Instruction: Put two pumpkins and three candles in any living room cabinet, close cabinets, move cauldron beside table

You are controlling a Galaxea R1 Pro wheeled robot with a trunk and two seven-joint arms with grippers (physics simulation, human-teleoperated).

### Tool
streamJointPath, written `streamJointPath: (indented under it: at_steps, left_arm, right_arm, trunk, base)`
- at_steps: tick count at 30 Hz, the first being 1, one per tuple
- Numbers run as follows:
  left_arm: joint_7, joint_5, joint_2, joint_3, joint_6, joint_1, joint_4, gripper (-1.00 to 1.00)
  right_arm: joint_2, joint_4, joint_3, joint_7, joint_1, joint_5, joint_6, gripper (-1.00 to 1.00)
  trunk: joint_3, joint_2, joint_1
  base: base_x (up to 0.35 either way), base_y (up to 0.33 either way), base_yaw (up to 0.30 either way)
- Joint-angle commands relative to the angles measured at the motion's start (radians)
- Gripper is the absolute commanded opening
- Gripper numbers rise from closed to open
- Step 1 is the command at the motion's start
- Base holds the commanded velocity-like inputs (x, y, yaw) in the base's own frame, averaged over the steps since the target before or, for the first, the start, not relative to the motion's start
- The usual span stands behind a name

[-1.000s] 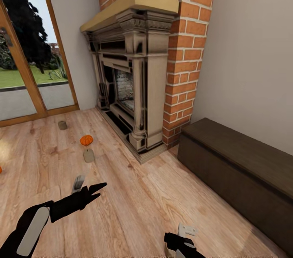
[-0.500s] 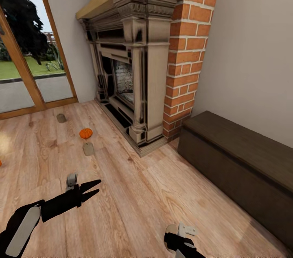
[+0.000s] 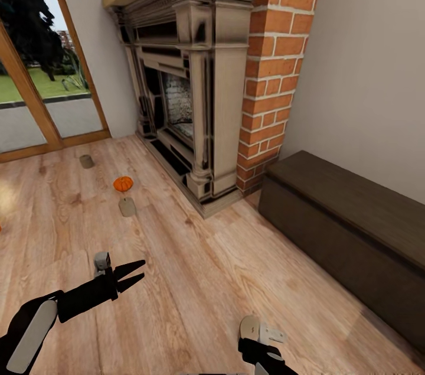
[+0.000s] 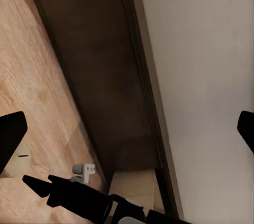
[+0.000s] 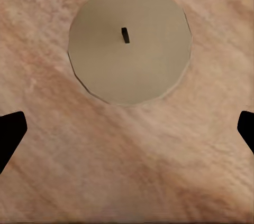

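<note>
Progress check: basically nothing's stashed yet afaict. My right claw (image 5: 127, 129) hangs straight over a candle (image 5: 128, 43) standing on the floor, fingers spread wide w/ nothing between them, so that's prob the first grab. My left claw (image 3: 131, 274) is out in front, also spread and empty. Over by the fireplace (image 3: 189, 97) there's a pumpkin (image 3: 123, 184) w/ a second candle (image 3: 127, 206) just beside it, and a third candle (image 3: 87, 161) farther back near the glass door (image 3: 35, 91). The cabinet (image 3: 348, 221) sits shut along the wall to my right, next to the brick chimney (image 3: 274, 68). Floor is light wood planks (image 3: 195, 280), all flat. Still left imo: all 5 items, plus the cauldron.
</note>
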Motion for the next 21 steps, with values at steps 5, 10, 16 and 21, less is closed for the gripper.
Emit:
streamJointPath:
  at_steps: [5,10,16,21]
  left_arm:
    - [-0.004,-0.001,0.0,0.0,0.004,-0.001,0.0,1.0]
    - [-0.005,-0.001,0.001,0.003,0.004,-0.001,0.0,1.0]
    - [-0.004,-0.002,0.0,0.003,0.003,-0.001,0.001,1.0]
    - [-0.004,-0.002,0.0,0.001,0.003,-0.001,0.001,1.0]
  right_arm:
    - [0.0,0.0,0.008,-0.005,-0.001,-0.01,-0.004,1.0]
    - [0.0,0.0,0.008,-0.005,-0.001,-0.01,-0.004,1.0]
    - [0.0,0.0,0.008,-0.005,-0.001,-0.01,-0.005,1.0]
    - [0.0,0.0,0.008,-0.005,-0.001,-0.01,-0.005,1.0]
  trunk:
    - [-0.005,-0.001,0.0]
    - [-0.005,-0.001,0.0]
    - [-0.005,-0.001,0.0]
    - [-0.005,-0.001,0.0]
  base:
    - [0.0,0.0,0.0]
    - [0.0,0.0,0.0]
    - [0.048,0.0,0.0]
    - [0.14,0.0,0.0]
